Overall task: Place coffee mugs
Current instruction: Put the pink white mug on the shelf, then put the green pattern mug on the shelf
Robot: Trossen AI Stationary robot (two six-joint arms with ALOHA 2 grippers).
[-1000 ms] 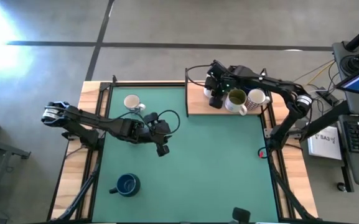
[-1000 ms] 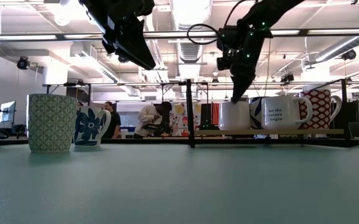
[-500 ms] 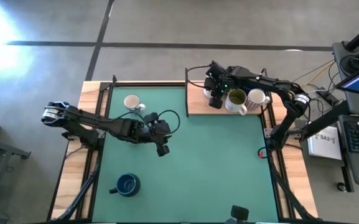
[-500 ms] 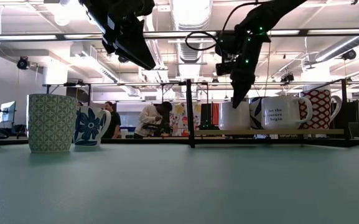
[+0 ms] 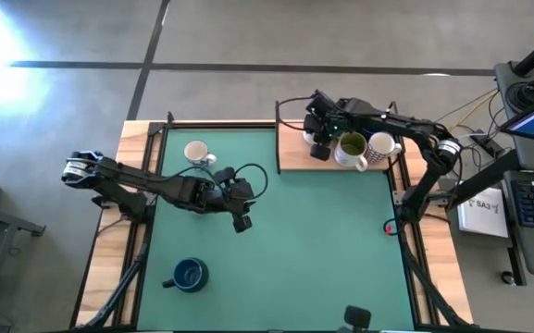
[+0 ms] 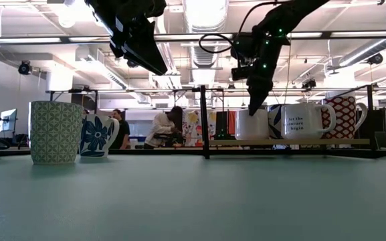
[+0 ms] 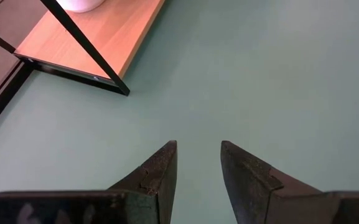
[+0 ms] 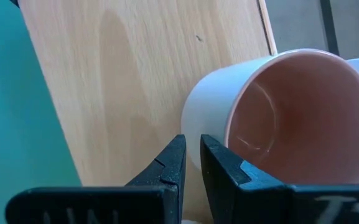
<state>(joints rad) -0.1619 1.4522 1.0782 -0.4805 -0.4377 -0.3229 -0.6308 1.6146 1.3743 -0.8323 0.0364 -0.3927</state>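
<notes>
With the right gripper [image 8: 190,163] nearly closed, empty, beside the pink-lined mug [image 8: 272,118] on the wooden shelf [image 8: 123,74], a straight upward withdrawal is advised.

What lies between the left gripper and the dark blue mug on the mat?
Nothing: in the high view only bare green mat separates the left gripper from the dark blue mug.

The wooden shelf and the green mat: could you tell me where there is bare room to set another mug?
The wooden shelf is bare only at its left end; four mugs and the right gripper crowd the remainder. The green mat is free between the blue mug and the shelf.
</notes>
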